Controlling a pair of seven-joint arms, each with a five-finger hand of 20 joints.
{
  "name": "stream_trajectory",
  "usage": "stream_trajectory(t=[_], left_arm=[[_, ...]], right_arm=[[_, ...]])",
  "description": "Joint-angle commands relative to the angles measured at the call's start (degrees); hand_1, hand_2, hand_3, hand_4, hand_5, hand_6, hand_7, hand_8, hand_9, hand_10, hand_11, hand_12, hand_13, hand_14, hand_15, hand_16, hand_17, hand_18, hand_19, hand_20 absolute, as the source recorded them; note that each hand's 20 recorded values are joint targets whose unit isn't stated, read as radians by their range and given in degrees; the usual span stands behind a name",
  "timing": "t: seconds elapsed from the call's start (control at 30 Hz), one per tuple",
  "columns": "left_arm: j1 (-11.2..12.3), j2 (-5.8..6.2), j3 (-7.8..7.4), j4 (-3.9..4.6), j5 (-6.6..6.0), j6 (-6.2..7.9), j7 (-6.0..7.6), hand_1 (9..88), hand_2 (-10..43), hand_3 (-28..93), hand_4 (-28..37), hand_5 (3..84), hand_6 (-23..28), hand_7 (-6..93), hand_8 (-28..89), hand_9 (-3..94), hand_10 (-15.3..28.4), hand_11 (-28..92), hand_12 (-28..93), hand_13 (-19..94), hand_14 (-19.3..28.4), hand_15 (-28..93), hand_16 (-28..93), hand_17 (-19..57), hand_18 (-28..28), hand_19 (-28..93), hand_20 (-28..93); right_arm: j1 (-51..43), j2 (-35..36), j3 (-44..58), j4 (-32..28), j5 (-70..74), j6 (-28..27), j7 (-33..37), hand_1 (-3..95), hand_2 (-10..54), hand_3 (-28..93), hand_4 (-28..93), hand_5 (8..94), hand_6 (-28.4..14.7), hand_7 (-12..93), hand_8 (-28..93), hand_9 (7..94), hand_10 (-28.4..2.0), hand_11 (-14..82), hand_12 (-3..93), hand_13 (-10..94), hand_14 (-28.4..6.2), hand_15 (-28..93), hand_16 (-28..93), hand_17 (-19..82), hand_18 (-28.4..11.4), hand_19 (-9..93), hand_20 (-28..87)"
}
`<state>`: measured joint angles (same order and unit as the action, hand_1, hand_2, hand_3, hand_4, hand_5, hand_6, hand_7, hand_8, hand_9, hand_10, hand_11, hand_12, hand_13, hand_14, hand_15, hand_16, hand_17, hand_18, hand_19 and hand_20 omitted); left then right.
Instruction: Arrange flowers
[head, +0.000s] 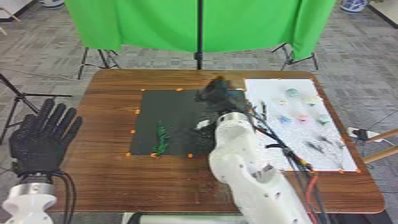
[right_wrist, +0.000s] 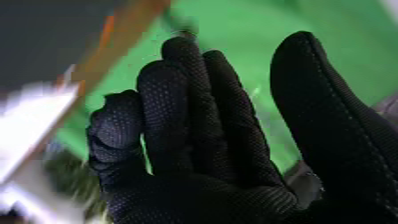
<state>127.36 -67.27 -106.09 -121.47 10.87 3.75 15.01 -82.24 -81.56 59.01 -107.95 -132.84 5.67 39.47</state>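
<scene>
I counted one green leafy sprig (head: 162, 138) on one black rectangular mat (head: 182, 145) and six small pastel flower heads (head: 303, 118) on one white sheet (head: 275, 90). My black-gloved right hand (head: 218, 95) was over the mat's far edge, fingers extended, thumb apart; my left hand (head: 37, 152) was held raised, fingers straight, slightly apart

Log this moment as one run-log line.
Arrange flowers | right hand open, far side of black mat | left hand open, left of table | green sprig on mat | flowers on white sheet
</scene>
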Motion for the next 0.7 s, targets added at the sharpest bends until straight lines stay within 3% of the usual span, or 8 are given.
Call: stream_trajectory(t=[0.03, 0.17, 0.27, 0.47, 0.5, 0.53, 0.57, 0.7], left_arm=[[1.1, -0.47, -0.19, -0.38, 0.60, -0.98, -0.37, 29.7, 16.9, 73, -22.5, 43.7, 6.3, 9.9, -8, 38.1, 13.1, 14, 12, 30, 14.0, 31, -2, -2.0, 13.2, 23, 15], [1.2, -0.38, -0.58, -0.39, 0.60, -0.87, -0.02, 29.7, 16.8, 73, -23.0, 43.7, 6.3, 10.0, -8, 38.1, 13.1, 14, 12, 30, 14.0, 30, -2, -2.0, 13.2, 23, 15], [1.6, -0.39, -0.59, -0.40, 1.75, -0.57, -0.44, 29.7, 16.7, 73, -23.0, 43.7, 6.4, 9.9, -8, 38.2, 13.1, 14, 13, 30, 14.0, 30, -2, -2.0, 13.3, 23, 15], [1.5, -0.61, -0.35, -0.42, 1.33, -0.26, 0.11, 30.2, 16.4, 73, -22.3, 43.7, 6.4, 9.9, -8, 38.1, 13.1, 14, 13, 30, 14.0, 30, -2, -2.0, 13.2, 23, 15], [1.4, -0.69, -0.21, -0.42, 1.16, 0.28, 0.06, 30.3, 16.4, 73, -22.3, 43.7, 6.4, 9.9, -8, 38.1, 13.2, 14, 13, 30, 14.0, 30, -2, -2.0, 13.2, 23, 15], [1.2, -0.51, 0.24, -0.77, 0.38, 2.26, 0.29, 30.3, 16.4, 73, -22.4, 43.7, 6.4, 9.9, -8, 38.1, 13.2, 14, 13, 30, 14.0, 30, -2, -2.1, 13.3, 23, 15], [1.0, -0.50, 0.45, -0.63, 0.10, 2.49, 0.10, 30.5, 16.5, 73, -22.6, 43.9, 6.6, 10.1, -8, 38.1, 13.2, 14, 13, 30, 14.0, 31, -2, -2.1, 13.4, 24, 15], [1.5, -0.78, 0.52, -0.67, 0.35, 1.78, -0.03, 30.6, 16.5, 73, -23.2, 44.3, 6.8, 10.6, -8, 38.3, 13.4, 15, 13, 30, 14.2, 32, -2, -2.2, 13.6, 27, 17]], right_arm=[[-10.9, 17.3, 16.9, -7.7, -5.7, 2.1, 9.2, 41.9, -9.5, 80, -28, 59.8, -10.1, 15, -9, 62.6, -22.6, 28.0, 22.1, 58, -20.5, 69, 32, 33, -28.4, 91, 35], [-18.5, 19.6, 27.9, -10.9, -5.9, -5.0, 6.5, 42.1, -9.5, 80, -28, 59.4, -10.5, 14, -8, 60.5, -22.9, 24.5, 20.8, 56, -20.9, 68, 30, 32, -28.2, 90, 35], [-22.6, 20.6, 34.0, -12.1, -5.6, -9.3, 6.4, 42.1, -9.5, 80, -28, 58.6, -9.9, 14, -8, 56.4, -22.7, 21.6, 20.0, 52, -20.5, 67, 29, 29, -27.5, 88, 35], [-26.9, 20.7, 40.7, -14.6, -2.2, -17.7, 6.7, 39.7, -9.5, 81, -28, 56.3, -9.7, 14, -8, 52.9, -22.3, 18.1, 20.1, 49, -20.9, 67, 27, 26, -27.0, 84, 41], [-27.5, 20.7, 41.5, -15.0, -1.3, -19.5, 6.5, 39.0, -9.5, 80, -28, 56.7, -9.7, 14, -8, 53.0, -22.2, 18.1, 20.1, 49, -20.8, 67, 27, 26, -27.1, 84, 41], [-28.1, 20.6, 42.3, -15.6, -0.8, -21.2, 7.0, 38.9, -9.5, 80, -28, 57.0, -9.7, 14, -8, 53.4, -22.2, 18.0, 20.0, 49, -20.8, 67, 27, 26, -27.1, 84, 41], [-29.0, 20.6, 42.8, -16.1, -0.2, -22.1, 7.3, 39.3, -9.5, 80, -28, 57.8, -9.4, 15, -8, 54.4, -21.9, 18.4, 20.1, 50, -20.5, 66, 27, 26, -27.1, 84, 42], [-30.7, 19.4, 43.7, -16.8, -0.4, -25.2, 7.2, 42.3, -9.5, 81, -28, 61.1, -7.9, 20, -7, 58.2, -20.4, 21.4, 21.8, 52, -19.4, 66, 28, 26, -26.9, 83, 43]])
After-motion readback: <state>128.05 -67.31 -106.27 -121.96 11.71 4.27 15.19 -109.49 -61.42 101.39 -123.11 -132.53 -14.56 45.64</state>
